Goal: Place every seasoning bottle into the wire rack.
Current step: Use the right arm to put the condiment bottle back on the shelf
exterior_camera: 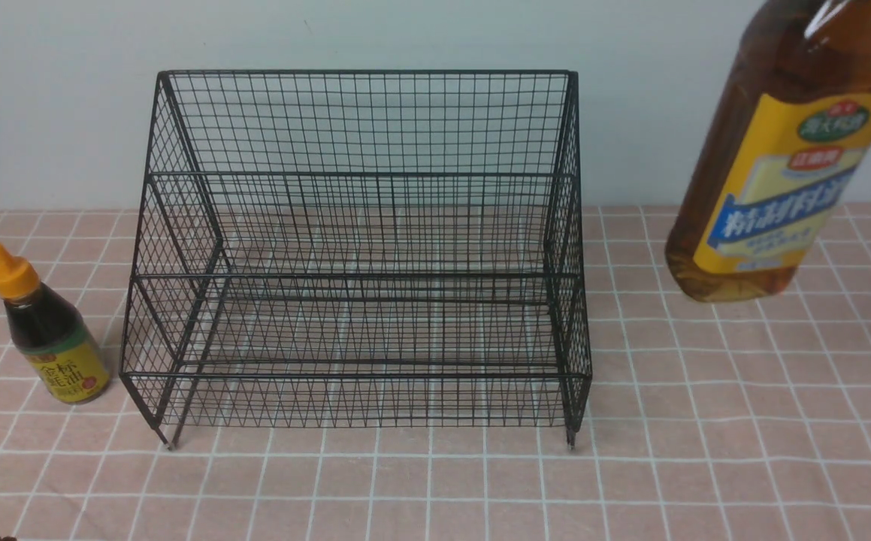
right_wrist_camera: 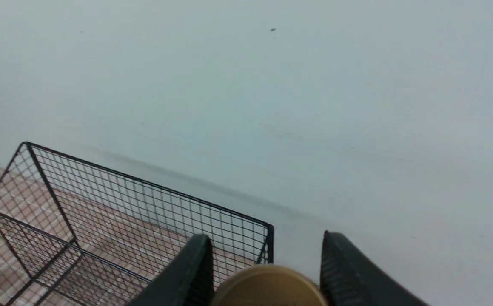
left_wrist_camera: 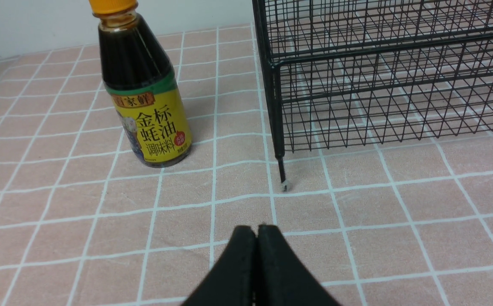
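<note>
The tall seasoning bottle (exterior_camera: 781, 173), amber with a yellow-blue label, hangs tilted to the right of the wire rack (exterior_camera: 360, 255), its top out of the front view. Its tan cap (right_wrist_camera: 267, 287) sits between the black fingers of my right gripper (right_wrist_camera: 265, 236), which is shut on the bottle. The small dark seasoning bottle (exterior_camera: 48, 327) with an orange nozzle cap stands upright on the table just left of the rack, also seen as the small bottle (left_wrist_camera: 144, 93) in the left wrist view. My left gripper (left_wrist_camera: 257, 227) is shut on nothing, low over the table in front of the rack's front-left leg (left_wrist_camera: 282, 174).
The black rack (right_wrist_camera: 101, 221) stands against a pale wall (exterior_camera: 435, 37) and holds nothing. A pink tablecloth (exterior_camera: 706, 451) with a white grid covers the table around it.
</note>
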Controlling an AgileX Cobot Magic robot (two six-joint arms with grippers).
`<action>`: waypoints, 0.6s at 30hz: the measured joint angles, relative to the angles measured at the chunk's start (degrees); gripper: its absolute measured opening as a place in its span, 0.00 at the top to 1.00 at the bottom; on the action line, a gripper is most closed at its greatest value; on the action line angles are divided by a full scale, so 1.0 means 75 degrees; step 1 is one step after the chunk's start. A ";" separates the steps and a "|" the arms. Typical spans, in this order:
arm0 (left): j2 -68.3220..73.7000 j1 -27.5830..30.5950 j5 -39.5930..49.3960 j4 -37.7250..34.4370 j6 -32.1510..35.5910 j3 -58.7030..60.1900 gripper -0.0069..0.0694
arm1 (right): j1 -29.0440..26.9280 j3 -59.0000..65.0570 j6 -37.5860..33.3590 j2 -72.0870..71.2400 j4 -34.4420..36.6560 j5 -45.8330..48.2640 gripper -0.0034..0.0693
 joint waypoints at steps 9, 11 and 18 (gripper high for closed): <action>0.0000 0.0000 0.0000 0.0000 0.0000 0.0000 0.93 | 0.0580 -0.0950 -0.1384 0.1083 0.1600 -0.0065 0.53; 0.0000 0.0000 0.0000 0.0000 0.0000 0.0000 0.93 | 0.0878 -0.1093 -0.1464 0.1440 0.1878 -0.0335 0.53; 0.0000 0.0000 0.0000 0.0000 0.0000 0.0000 0.93 | 0.1473 -0.1329 -0.1549 0.2239 0.1997 -0.1093 0.53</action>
